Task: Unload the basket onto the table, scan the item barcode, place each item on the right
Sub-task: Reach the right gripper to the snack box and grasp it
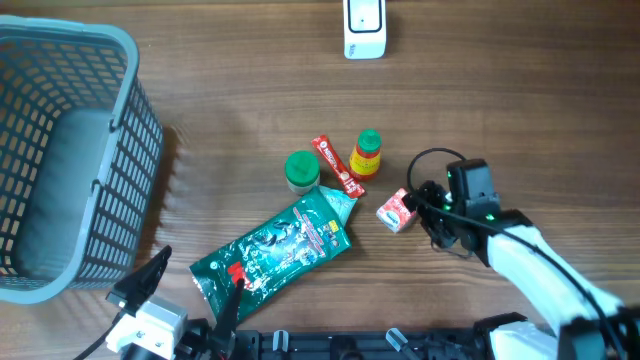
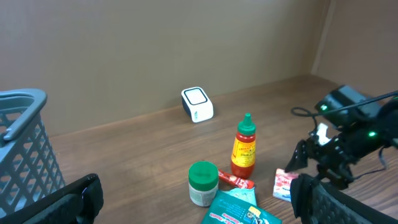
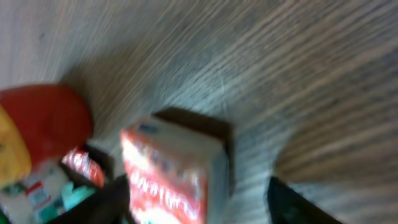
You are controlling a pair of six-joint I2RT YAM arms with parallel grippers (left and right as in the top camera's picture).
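A small red and white box (image 1: pixel 396 211) lies on the wooden table, right of the other items. My right gripper (image 1: pixel 416 212) sits low around it, open. In the blurred right wrist view the box (image 3: pixel 171 174) fills the space between the fingers. The left finger (image 3: pixel 102 202) is close against it and the right finger (image 3: pixel 298 202) stands apart. The white barcode scanner (image 1: pixel 364 28) stands at the table's far edge, also seen from the left wrist as the scanner (image 2: pixel 197 104). My left gripper (image 1: pixel 190 290) hovers open and empty at the near edge.
A green pouch (image 1: pixel 272 247), a green-lidded jar (image 1: pixel 302 171), a red stick pack (image 1: pixel 337 165) and a sauce bottle (image 1: pixel 367 154) cluster mid-table. A grey mesh basket (image 1: pixel 130 120) stands at the far left.
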